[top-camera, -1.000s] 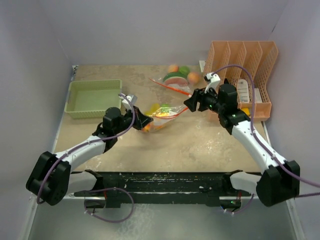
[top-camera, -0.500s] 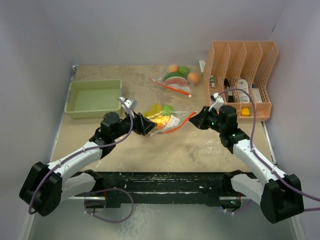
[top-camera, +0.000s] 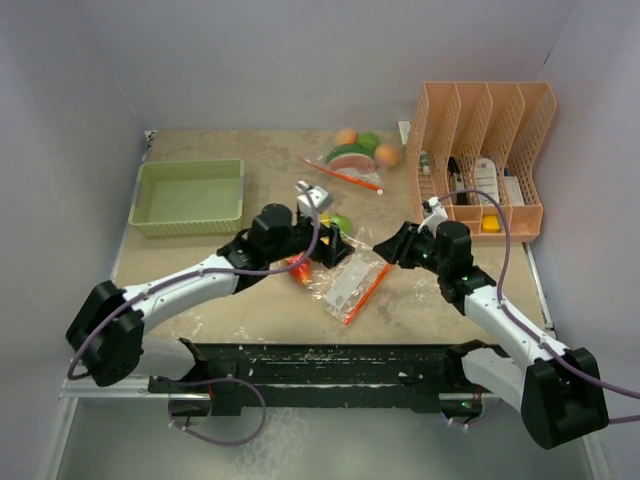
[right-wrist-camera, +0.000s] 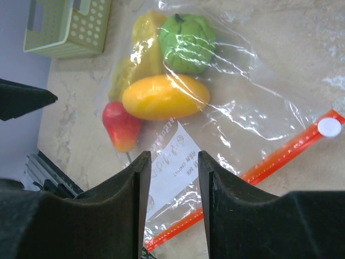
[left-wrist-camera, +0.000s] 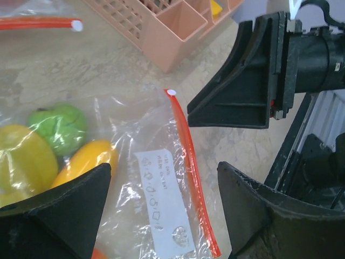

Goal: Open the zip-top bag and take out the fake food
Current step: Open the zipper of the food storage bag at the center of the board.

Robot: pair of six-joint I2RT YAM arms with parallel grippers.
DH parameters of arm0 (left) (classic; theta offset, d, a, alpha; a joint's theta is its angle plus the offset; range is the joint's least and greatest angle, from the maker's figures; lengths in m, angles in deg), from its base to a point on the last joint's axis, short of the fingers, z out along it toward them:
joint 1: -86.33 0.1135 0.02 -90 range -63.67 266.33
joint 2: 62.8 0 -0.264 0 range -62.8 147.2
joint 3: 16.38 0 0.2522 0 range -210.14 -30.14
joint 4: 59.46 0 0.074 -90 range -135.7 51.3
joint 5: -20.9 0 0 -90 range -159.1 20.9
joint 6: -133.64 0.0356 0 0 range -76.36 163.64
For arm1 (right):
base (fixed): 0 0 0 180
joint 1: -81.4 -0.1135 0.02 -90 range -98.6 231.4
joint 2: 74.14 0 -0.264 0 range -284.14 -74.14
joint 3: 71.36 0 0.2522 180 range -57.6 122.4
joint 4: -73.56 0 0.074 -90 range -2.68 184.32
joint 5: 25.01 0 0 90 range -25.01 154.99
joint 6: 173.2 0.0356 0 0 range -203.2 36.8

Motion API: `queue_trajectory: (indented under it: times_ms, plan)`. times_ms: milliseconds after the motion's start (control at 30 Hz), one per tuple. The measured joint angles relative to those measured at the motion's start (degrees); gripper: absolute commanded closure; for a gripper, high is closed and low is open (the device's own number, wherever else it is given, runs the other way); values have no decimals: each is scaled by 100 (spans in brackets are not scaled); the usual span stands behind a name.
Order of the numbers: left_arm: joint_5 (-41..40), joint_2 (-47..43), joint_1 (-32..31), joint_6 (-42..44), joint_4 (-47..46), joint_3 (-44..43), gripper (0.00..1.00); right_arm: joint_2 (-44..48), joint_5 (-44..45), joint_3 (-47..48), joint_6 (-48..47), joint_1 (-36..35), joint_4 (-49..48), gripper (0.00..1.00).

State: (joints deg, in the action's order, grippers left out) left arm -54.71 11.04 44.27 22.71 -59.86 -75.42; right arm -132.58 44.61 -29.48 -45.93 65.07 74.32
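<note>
Table (top-camera: 410, 300): open room front-centre. Rack (top-camera: 480, 150) rt edge, tray (top-camera: 190, 165) far left, both well apart from the work.
Zip-top bag (top-camera: 345, 285): flat, mid-table; zip strip (left-wrist-camera: 188, 162) seems shut.
Fake food (right-wrist-camera: 164, 97): all inside, at the end opp. the strip.
Left gripper (left-wrist-camera: 161, 170): wide, empty, over bag.
Right gripper (right-wrist-camera: 173, 156): narrow gap, empty, near strip.
Step, prob.: taking hold of mouth. Next needs one lip pinched per side, then pulled apart.

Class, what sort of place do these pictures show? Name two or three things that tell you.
Likely a robot lab test cell: a left arm and right arm bolted at the table edge, plain walls boxing it in, and a zip-top bag of toy food.
</note>
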Motion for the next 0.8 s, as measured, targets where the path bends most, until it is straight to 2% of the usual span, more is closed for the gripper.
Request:
queue_trajectory:
  times_ms: [167,333,467,633,800]
  plan:
    - [-901,1071,-1091,573,514,-1005,12,323,372,-151,249,13,339,42]
    - [-2203,2153,-2205,1038,1141,-1810,14,442,1266,-122,557,136,990,36]
    - [-3421,2868,-2828,1158,1757,-2299,16,188,1969,133,723,260,1733,37]
    - [-4406,3416,-3058,1158,2337,-2811,17,151,2299,389,800,636,2131,39]
    - [-5047,3672,-3027,1156,2721,-3145,25,297,2304,396,800,1016,2308,40]
